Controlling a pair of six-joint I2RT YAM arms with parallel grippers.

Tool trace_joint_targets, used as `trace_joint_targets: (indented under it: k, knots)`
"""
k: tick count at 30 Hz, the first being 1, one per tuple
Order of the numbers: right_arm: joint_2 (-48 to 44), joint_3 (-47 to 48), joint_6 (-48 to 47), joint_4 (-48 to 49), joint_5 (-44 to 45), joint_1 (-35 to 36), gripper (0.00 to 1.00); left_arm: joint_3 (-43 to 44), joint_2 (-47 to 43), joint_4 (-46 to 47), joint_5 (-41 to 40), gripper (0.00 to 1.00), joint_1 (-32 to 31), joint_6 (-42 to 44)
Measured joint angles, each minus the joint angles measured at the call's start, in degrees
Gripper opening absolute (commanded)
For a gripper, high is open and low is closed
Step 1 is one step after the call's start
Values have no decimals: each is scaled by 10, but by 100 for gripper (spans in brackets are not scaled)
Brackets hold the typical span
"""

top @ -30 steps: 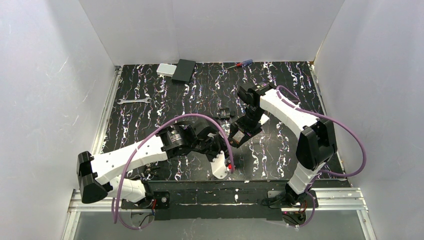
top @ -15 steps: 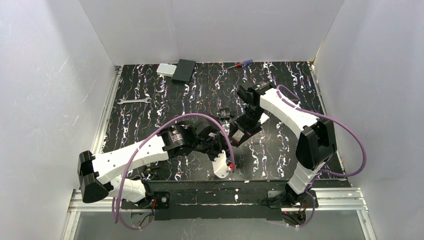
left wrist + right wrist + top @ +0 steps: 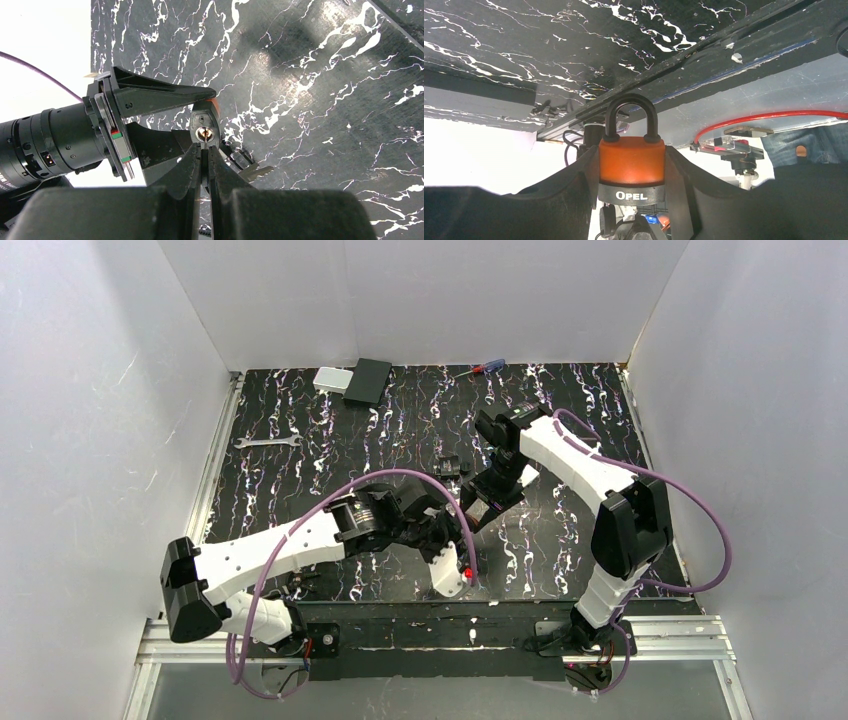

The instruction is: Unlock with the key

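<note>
Left wrist view: we see the left gripper (image 3: 204, 148) with its fingers pressed almost together, their tips right at the keyhole (image 3: 204, 132) in the underside of the padlock (image 3: 206, 117).
Key: we judge the key (image 3: 204, 144) is pinched edge-on between those tips. Only a pale sliver shows, touching or just short of the brass cylinder; we cannot tell which.
Second key: a dark-headed key with a silvery blade (image 3: 248, 169) sticks out just right of the left fingers. Whether it shares a ring with the pinched one is hidden.
Right wrist view: the right gripper (image 3: 631, 149) clamps the orange body of the padlock from both sides, holding it up off the table (image 3: 560, 420).
Shackle: the shackle (image 3: 631, 117) sits in the body on both legs, so the lock is not yet open.
Top view: both arms meet near the middle of the table, the left reaching in from the near left, the right bending back from the far right.
Done: lock lifted and presented, key picked up and brought to the keyway.
Left: seat the blade fully, turn it, and get the shackle to spring.
Watch for: the face of the cylinder shows round and mostly uncovered, so we think the blade is barely entered, if at all. A slight misalignment would jam it against the rim.
</note>
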Motion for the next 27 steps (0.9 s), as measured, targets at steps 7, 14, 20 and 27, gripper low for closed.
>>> trace_joint_targets:
  k: [7, 14, 20, 27]
  knots:
    - [2, 1, 0, 1, 8, 0, 1, -3, 4, 11, -7, 0, -2, 0]
    - [2, 2, 0, 1, 17, 0, 1, -9, 5, 20, -9, 0, -2, 2]
    - [3, 4, 0, 2, 21, 3, 1, -10, 5, 19, -9, 0, -2, 9]
    - [7, 10, 0, 2, 28, 7, 1, -12, 5, 20, -13, 0, -3, 19]
